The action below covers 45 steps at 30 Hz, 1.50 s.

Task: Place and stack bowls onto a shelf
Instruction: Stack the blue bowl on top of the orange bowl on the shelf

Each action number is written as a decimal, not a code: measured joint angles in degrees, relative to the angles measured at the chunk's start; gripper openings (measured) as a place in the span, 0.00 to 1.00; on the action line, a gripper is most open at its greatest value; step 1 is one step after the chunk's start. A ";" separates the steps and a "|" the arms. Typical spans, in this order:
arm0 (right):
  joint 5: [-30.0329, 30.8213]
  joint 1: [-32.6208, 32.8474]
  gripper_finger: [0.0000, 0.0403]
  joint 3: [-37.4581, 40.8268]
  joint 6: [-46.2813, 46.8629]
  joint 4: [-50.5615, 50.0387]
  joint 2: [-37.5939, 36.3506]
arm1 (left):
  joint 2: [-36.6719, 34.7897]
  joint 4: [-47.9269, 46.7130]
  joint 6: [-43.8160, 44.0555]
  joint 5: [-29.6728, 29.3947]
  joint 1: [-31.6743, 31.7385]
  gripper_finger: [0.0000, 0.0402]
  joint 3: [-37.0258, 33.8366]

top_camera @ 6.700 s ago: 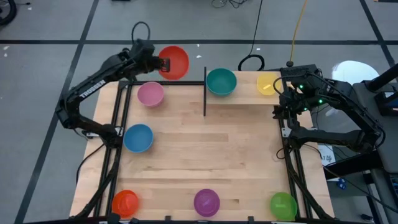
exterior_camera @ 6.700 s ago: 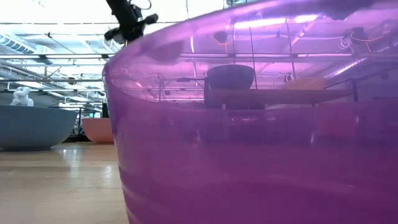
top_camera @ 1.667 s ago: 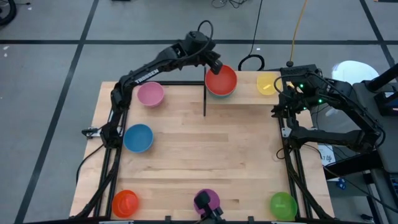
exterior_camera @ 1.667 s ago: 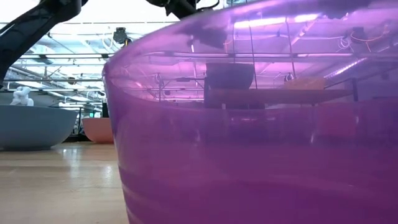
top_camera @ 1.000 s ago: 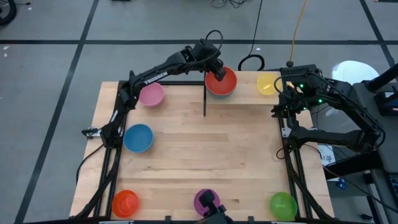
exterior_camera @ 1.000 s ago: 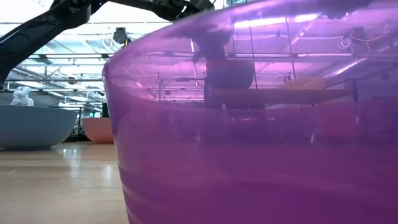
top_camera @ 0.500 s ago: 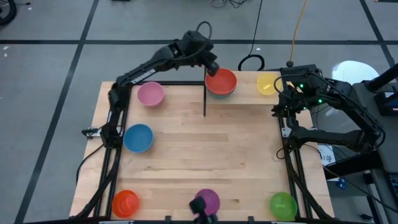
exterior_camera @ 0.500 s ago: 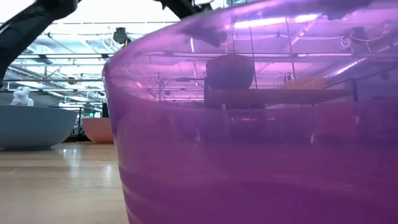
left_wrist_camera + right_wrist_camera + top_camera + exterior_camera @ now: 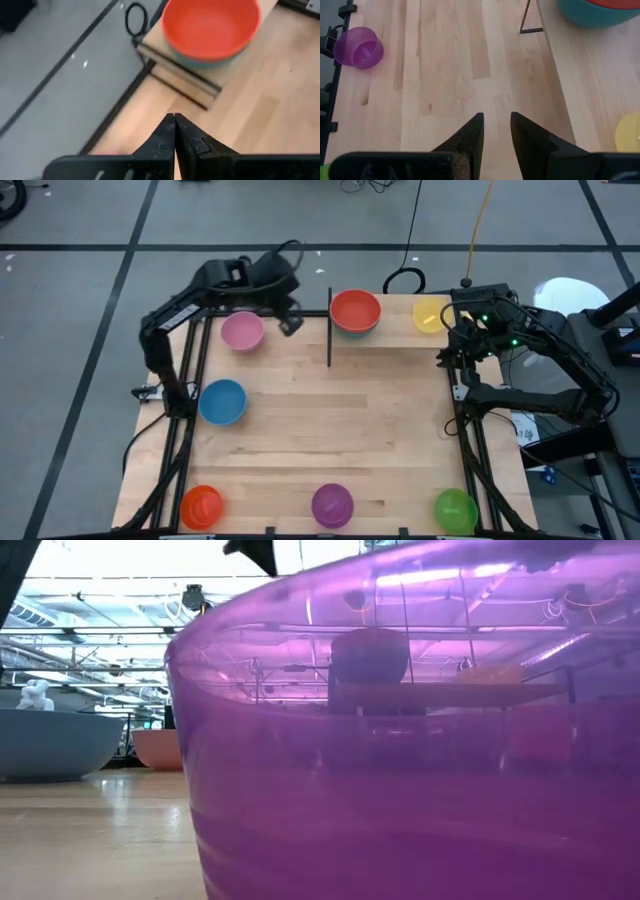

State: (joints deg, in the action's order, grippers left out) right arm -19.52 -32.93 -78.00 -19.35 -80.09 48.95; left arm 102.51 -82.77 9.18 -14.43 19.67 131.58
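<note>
The red bowl (image 9: 355, 310) sat, apparently nested in the teal bowl (image 9: 210, 61), upper centre on the shelf (image 9: 395, 332); left gripper (image 9: 290, 323) hovered clenched and empty; right gripper (image 9: 496, 127) waited released at right.

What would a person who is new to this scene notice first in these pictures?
Probably the red bowl nested in the teal bowl on the shelf at the table's far edge, with the yellow bowl beside it. In the low view, the purple bowl fills almost the whole picture. The left gripper, shut and empty, hangs near the pink bowl.
</note>
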 joint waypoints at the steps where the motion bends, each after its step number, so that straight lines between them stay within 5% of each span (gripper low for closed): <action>1: -0.02 0.00 0.22 0.00 0.00 0.14 0.01 | -0.76 -2.04 1.62 -0.50 -0.55 0.01 0.05; 4: -0.03 0.00 0.22 0.00 -0.21 0.15 0.20 | -2.01 -8.08 5.30 -0.62 -1.63 0.00 0.01; 13: -0.25 0.70 0.22 0.00 -2.19 0.12 0.83 | -3.99 -7.24 7.10 3.82 -5.89 0.01 -0.45; 21: -3.38 7.45 0.22 0.00 2.31 -0.29 1.14 | -4.15 -7.22 5.47 7.97 -9.77 0.02 -0.39; 33: -0.27 16.86 0.22 0.00 6.71 -0.14 3.49 | -4.23 -7.24 5.04 14.29 -16.11 0.09 -2.04; 45: 0.20 20.22 0.22 0.00 6.71 2.48 4.42 | -4.21 -7.28 9.80 19.47 -19.20 0.22 -20.73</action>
State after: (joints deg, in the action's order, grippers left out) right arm -19.32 -12.71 -78.00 -12.64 -77.61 53.36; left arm 98.30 -90.06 18.98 5.03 0.48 110.86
